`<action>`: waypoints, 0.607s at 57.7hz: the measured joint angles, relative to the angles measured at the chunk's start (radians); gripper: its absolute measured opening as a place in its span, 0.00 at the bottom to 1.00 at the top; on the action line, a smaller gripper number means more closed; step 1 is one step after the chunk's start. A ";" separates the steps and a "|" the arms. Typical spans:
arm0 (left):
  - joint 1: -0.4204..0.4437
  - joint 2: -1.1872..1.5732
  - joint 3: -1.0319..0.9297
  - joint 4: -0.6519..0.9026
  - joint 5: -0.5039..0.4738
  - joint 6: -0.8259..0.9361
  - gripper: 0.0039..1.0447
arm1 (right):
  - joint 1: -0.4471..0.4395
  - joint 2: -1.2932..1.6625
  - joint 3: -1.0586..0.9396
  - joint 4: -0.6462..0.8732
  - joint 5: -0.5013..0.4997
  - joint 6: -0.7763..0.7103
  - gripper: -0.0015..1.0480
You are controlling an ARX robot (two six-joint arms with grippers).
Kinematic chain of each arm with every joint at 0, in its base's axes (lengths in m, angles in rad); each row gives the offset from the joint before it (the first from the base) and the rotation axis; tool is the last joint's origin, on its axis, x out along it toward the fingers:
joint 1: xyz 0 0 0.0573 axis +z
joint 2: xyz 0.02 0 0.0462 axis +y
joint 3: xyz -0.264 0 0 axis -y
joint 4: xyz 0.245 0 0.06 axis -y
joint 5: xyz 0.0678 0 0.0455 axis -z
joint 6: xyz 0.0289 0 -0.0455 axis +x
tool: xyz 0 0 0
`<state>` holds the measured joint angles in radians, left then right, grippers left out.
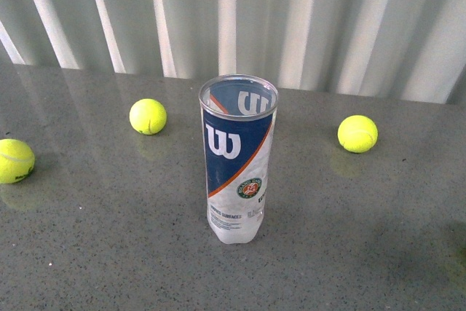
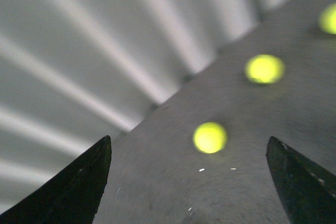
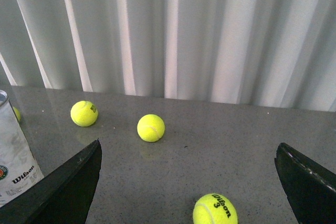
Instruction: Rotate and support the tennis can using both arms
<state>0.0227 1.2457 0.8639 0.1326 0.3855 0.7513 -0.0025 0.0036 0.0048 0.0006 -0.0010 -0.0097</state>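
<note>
Between the wide-spread fingers of left gripper (image 2: 189, 182) and right gripper (image 3: 189, 182), wrist views show grey table (image 1: 87, 253) with tennis balls on it, nothing held; neither arm appears in front view. Task not yet begun, by my judgement: rotation and support both remain. Tennis can (image 1: 237, 158) stands upright at table centre, open-topped, apparently empty. Balls lie outside it at approx. 10 o'clock (image 1: 148, 116), 9 o'clock (image 1: 14, 160), 2 o'clock (image 1: 357, 134)

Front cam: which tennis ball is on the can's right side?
The ball alone right of the tennis can. The other two lie left of it, one at the frame's left edge.
</note>
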 joint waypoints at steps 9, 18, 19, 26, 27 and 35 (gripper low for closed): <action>-0.017 -0.107 -0.336 0.466 -0.375 -0.530 0.57 | 0.000 0.000 0.000 0.000 0.000 0.000 0.93; -0.023 -0.208 -0.505 0.541 -0.384 -0.706 0.27 | 0.000 0.000 0.000 0.000 0.000 0.000 0.93; -0.023 -0.217 -0.519 0.543 -0.384 -0.712 0.23 | 0.000 0.000 0.000 0.000 0.000 0.000 0.93; -0.023 -0.280 -0.593 0.549 -0.387 -0.734 0.03 | 0.000 0.000 0.000 0.000 0.000 0.000 0.93; -0.023 -0.291 -0.603 0.549 -0.386 -0.739 0.03 | 0.000 0.000 0.000 0.000 0.000 0.000 0.93; -0.023 -0.359 -0.666 0.549 -0.386 -0.743 0.03 | 0.000 0.000 0.000 0.000 0.000 0.000 0.93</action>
<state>0.0002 0.8864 0.1982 0.6811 -0.0002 0.0082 -0.0025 0.0036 0.0048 0.0006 -0.0010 -0.0097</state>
